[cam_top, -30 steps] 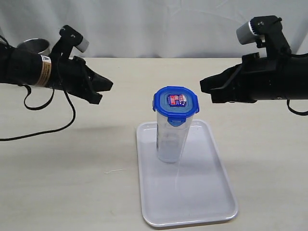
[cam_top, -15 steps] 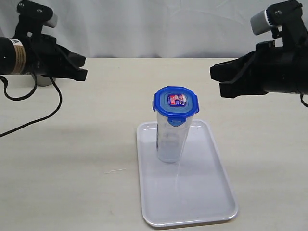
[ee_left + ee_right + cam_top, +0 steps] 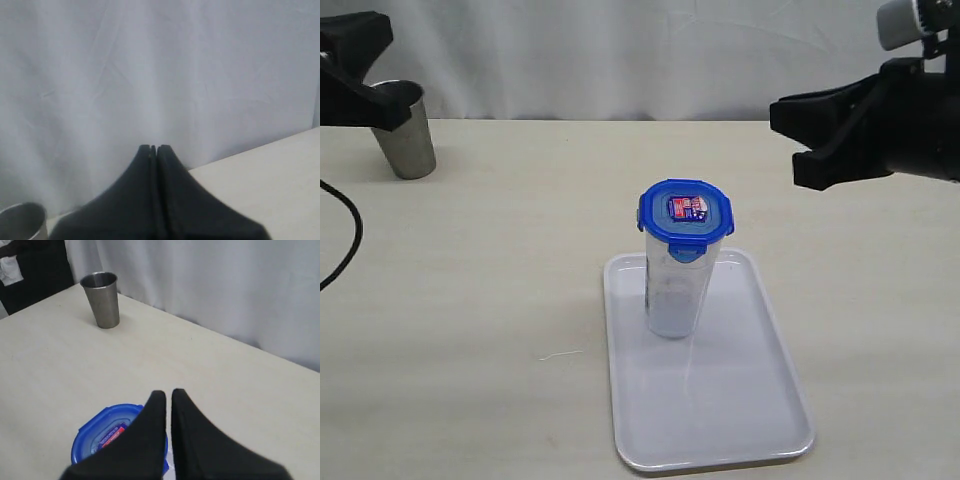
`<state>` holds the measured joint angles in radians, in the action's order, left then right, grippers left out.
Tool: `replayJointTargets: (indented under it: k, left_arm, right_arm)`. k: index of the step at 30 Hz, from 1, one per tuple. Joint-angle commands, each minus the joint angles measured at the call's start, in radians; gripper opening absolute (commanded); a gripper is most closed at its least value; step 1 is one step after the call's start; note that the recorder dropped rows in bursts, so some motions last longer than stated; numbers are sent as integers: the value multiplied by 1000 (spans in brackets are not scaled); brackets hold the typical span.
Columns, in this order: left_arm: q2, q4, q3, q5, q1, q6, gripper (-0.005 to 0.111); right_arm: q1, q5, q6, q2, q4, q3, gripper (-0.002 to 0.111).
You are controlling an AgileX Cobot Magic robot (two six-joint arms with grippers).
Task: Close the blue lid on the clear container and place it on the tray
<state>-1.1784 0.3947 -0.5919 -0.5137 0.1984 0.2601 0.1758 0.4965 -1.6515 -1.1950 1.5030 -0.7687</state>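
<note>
The clear container [image 3: 675,295] stands upright on the far left part of the white tray [image 3: 720,400]. The blue lid [image 3: 685,210] sits on its top, sticker up, and no gripper touches it. My left gripper [image 3: 388,72] is far off at the upper left edge of the exterior view; its wrist view shows the left gripper [image 3: 153,147] shut and empty. My right gripper [image 3: 790,140] hovers high to the container's right, apart from it. The right gripper [image 3: 168,392] is shut with only a thin slit, and the blue lid [image 3: 100,435] shows below, partly hidden by one finger.
A grey steel cup [image 3: 408,140] stands at the table's back left, just under my left gripper; the steel cup [image 3: 102,300] also shows in the right wrist view. A white curtain backs the table. A thin black cable hangs at the left edge.
Both arms have drawn back from the container, the left one far to the left edge, the right one rightward and up. The container, lid and tray have not moved.
</note>
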Motion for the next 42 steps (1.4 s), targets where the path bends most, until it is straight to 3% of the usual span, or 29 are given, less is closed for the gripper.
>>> replayJointTargets:
  k: [1, 39, 42]
  left_arm:
    - [72, -12, 11, 55, 0, -2, 0]
    - [122, -15, 9, 28, 0, -2, 0]
    - [148, -70, 9, 30, 0, -5, 0]
  right_arm:
    - [1, -5, -10, 50, 6, 4, 5]
    - [1, -8, -8, 72, 6, 4, 5]
    - [1, -8, -10, 72, 6, 4, 5]
